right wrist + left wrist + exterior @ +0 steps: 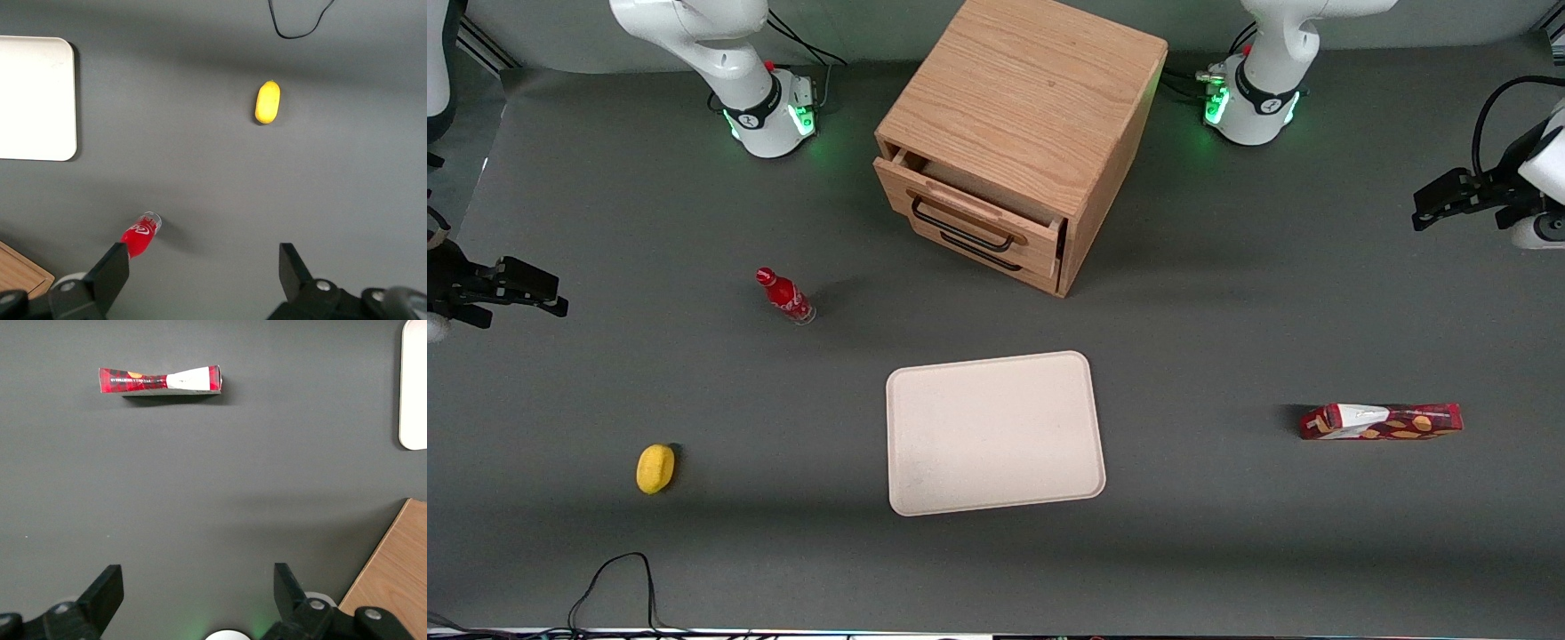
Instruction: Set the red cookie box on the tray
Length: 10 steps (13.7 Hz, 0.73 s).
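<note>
Nothing of the task is done yet, by the look of it. The red cookie box [1381, 421] lies alone on the grey surface [1209, 338] toward the working arm's end, well apart from the tray [996, 433], which carries nothing. The box stands on a long narrow edge, not flat.

The left arm's hand [1449, 197] hangs above the surface at the working arm's end, farther from the front camera than the box and clear of it. In the wrist view its fingers [103, 593] are spread wide with nothing between them.

Left to do, as I judge it: reach to the box, close on it across its thin sides, carry it over and set it within the tray's rim. That is the whole job.

Count:
- one red cookie box
- one tray
- one wooden drawer cabinet [1023, 133], upper drawer slightly open
- one small red bottle [784, 296], upright
- one yellow lemon-like object [655, 468], toward the parked arm's end, about as near the camera as the tray
</note>
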Tool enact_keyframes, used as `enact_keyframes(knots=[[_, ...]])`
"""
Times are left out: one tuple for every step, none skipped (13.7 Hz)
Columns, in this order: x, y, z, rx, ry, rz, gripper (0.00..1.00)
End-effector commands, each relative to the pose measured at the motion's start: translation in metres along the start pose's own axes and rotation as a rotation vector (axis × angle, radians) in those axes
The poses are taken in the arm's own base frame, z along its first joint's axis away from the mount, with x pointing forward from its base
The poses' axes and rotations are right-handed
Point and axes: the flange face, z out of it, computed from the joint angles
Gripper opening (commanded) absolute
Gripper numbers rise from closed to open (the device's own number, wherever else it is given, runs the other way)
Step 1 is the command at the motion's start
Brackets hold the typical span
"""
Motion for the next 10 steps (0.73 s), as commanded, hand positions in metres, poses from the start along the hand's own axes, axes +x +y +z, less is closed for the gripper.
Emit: enact_keyframes(knots=[[0.001, 0.007, -0.006, 0.001, -0.018, 0.006, 1.0], [0.001, 0.006, -0.006, -0.002, -0.015, -0.012, 1.0], [0.003, 0.007, -0.003, -0.012, -0.023, -0.02, 1.0], [0.002, 0.006, -0.002, -0.013, -0.029, -0.032, 1.0], [0.0, 0.006, -0.001, -0.014, -0.046, -0.041, 1.0], [-0.001, 0.006, 0.001, -0.012, -0.063, -0.026, 1.0], [-0.001, 0.008, 0.003, -0.017, -0.058, -0.021, 1.0], [0.004, 0.009, 0.005, -0.013, -0.052, -0.016, 1.0], [0.009, 0.009, 0.009, -0.01, -0.069, 0.006, 1.0], [0.008, 0.014, 0.008, 0.019, -0.069, 0.111, 1.0]])
